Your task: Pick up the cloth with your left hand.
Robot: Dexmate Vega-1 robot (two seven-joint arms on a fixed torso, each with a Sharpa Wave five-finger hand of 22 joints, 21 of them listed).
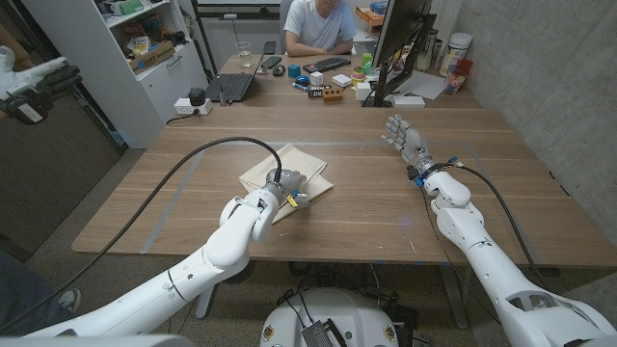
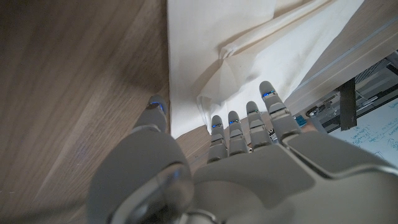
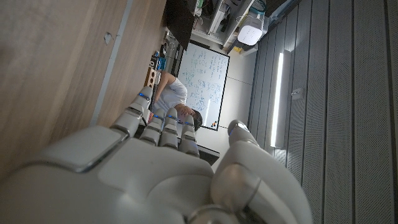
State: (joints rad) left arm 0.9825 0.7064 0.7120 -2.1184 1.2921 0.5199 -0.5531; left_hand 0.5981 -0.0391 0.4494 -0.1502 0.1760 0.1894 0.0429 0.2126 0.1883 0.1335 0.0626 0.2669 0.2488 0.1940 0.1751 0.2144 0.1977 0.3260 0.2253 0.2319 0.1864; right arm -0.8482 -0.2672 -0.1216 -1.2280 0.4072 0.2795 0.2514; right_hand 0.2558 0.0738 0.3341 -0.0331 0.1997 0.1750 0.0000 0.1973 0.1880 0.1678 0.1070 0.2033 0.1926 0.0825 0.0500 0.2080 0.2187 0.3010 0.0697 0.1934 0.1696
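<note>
The cloth [image 1: 286,173] lay folded on the wooden table [image 1: 386,212], directly under and ahead of the left hand [image 1: 286,186]. In the left wrist view the fingers [image 2: 249,124] were spread and extended, tips at a raised fold near the cloth's edge, the thumb just off that edge over bare wood; nothing was gripped. The cloth appeared light, soft and limp, likely to drape and unfold when lifted. The raised fold between thumb and fingers looked the best pinch point. The right hand [image 1: 405,140] stood well apart, fingers spread, holding nothing.
</note>
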